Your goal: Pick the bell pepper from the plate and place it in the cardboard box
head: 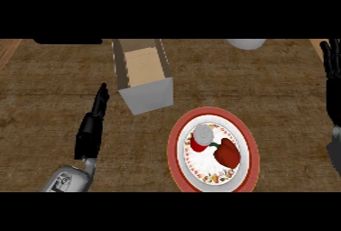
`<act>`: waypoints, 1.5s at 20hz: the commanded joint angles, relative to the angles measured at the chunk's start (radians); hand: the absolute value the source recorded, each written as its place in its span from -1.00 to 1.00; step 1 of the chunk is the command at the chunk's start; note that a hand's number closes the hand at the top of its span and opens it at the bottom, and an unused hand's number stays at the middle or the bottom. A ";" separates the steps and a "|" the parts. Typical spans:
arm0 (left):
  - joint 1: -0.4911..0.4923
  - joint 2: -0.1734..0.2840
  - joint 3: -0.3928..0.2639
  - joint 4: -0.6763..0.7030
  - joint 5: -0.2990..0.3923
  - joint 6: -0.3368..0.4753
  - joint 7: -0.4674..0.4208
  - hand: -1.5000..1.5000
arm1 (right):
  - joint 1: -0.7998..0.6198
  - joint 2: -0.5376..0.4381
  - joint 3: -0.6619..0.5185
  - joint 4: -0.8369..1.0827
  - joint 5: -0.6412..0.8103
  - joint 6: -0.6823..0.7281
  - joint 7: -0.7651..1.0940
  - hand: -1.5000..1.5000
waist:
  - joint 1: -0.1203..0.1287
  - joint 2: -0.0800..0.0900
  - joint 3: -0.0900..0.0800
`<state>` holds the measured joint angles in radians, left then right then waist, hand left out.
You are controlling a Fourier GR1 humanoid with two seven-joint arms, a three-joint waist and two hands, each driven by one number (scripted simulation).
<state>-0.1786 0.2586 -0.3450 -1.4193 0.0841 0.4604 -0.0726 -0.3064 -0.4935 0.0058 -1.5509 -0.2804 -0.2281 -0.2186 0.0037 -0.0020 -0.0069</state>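
A red bell pepper point(226, 154) with a green stem lies on a white plate with a red rim point(175, 140), right of the counter's middle. A small grey round thing point(202, 133) sits on the plate beside it. The cardboard box point(142, 67) stands open behind and to the left of the plate, its grey front wall facing me. My left hand point(89, 131) lies left of the plate with fingers straight, pointing away toward the box's left side, holding nothing. My right hand point(332, 72) rests at the right edge, fingers up and straight.
A grey-white rounded object point(246, 43) shows at the back edge, right of the box. A dark flat shape point(68, 41) lies along the back left. The wooden counter point(53, 90) spreads around the plate and box.
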 commanded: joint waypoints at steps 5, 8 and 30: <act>0.026 0.105 0.022 0.033 -0.037 -0.035 0.046 0.00 | -0.143 0.135 0.270 -0.075 -0.092 0.270 0.025 -1.00 | 0.074 0.009 0.007; 0.078 0.137 0.025 0.022 -0.003 -0.077 0.087 0.00 | -0.117 -0.071 0.341 -0.006 0.321 0.122 0.052 1.00 | 0.052 -0.001 0.001; 0.160 0.160 0.082 -0.110 -0.021 -0.107 0.140 0.00 | -0.235 -0.317 0.537 -0.026 0.490 0.667 0.208 -1.00 | 0.003 -0.005 0.004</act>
<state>-0.0306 0.4520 -0.2371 -1.5080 0.0863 0.3252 0.0658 -0.4938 -0.7353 0.4764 -1.5261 0.1633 0.3025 -0.1072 0.0063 -0.0054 -0.0025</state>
